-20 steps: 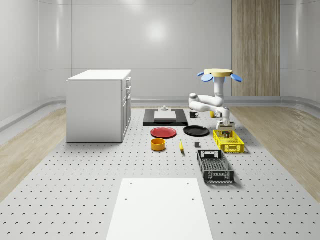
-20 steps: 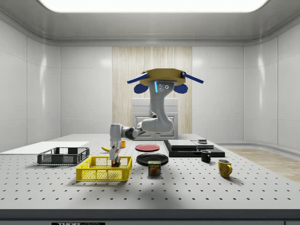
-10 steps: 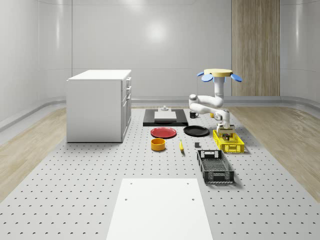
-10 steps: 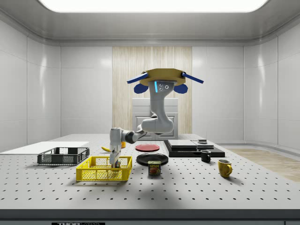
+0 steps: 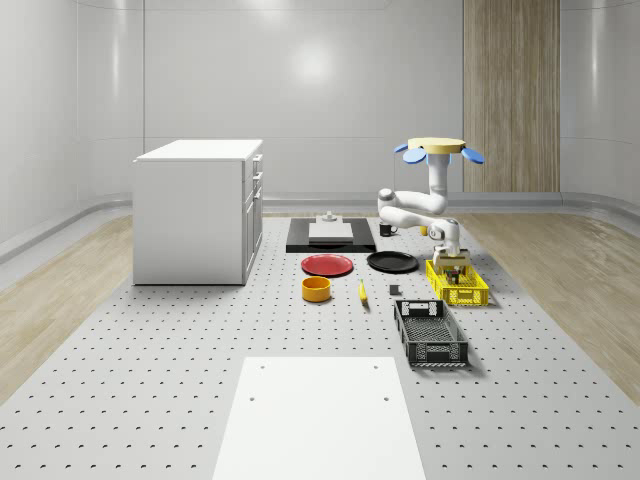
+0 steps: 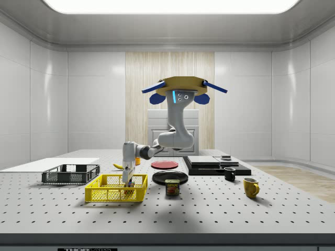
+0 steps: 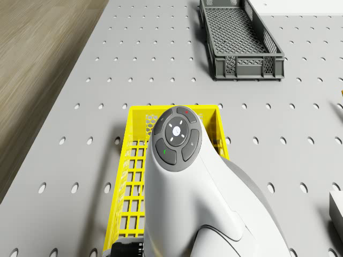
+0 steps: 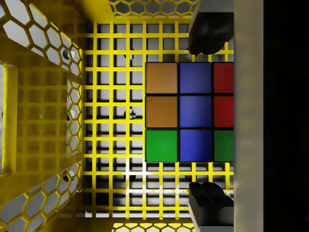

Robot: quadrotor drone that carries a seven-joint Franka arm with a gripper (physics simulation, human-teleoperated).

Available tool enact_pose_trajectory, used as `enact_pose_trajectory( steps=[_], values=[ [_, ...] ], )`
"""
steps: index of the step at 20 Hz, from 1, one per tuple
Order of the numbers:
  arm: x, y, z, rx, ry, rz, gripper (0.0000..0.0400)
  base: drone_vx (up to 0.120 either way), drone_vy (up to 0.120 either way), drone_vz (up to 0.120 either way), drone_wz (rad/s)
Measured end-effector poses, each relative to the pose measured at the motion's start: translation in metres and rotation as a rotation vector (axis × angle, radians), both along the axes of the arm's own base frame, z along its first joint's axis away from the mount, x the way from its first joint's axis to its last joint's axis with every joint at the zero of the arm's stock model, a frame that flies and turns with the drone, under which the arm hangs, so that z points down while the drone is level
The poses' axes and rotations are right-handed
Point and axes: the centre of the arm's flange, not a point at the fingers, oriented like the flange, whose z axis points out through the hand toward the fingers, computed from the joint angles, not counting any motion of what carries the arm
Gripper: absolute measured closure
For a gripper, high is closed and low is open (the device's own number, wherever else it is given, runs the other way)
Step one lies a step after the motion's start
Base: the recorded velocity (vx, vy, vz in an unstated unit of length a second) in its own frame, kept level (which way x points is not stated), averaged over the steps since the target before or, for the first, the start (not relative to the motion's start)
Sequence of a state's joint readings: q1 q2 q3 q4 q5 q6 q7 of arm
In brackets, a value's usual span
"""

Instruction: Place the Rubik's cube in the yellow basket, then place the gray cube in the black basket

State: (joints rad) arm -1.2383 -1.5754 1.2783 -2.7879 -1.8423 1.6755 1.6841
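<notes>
Arm (image 7: 182,182) reaches over yellow basket (image 7: 128,176); black basket (image 7: 238,35) well apart

White cabinet (image 5: 198,211) at whole-scene view's left; red plate (image 5: 327,265) beside black plate (image 5: 392,262); orange bowl (image 5: 317,289) near banana (image 5: 362,291); tin can (image 6: 172,187), black mug (image 6: 229,174), yellow mug (image 6: 250,187) on bench (image 6: 220,209)

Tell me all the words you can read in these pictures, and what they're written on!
"SPAM": on the can beside the yellow basket, side view.
White lettering on the strip under the table's front edge, side view: too small to read.
Rubik's cube and gripper in the wrist view: no words.
</notes>
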Motion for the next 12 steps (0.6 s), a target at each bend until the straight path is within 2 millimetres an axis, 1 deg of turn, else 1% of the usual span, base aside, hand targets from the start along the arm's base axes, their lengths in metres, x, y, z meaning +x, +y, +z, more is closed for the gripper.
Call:
enact_pose_trajectory(
  steps=[10, 12],
  values=[
    [0.0, 0.0, -0.046, 0.0, 0.0, 0.0, 0.0001, 0.0, 0.0, 0.0, 0.0],
    [0.0, 0.0, -0.053, 0.0, 0.0, 0.0, 0.0, 0.0, 0.0, 0.1, 0.0]
  ],
)
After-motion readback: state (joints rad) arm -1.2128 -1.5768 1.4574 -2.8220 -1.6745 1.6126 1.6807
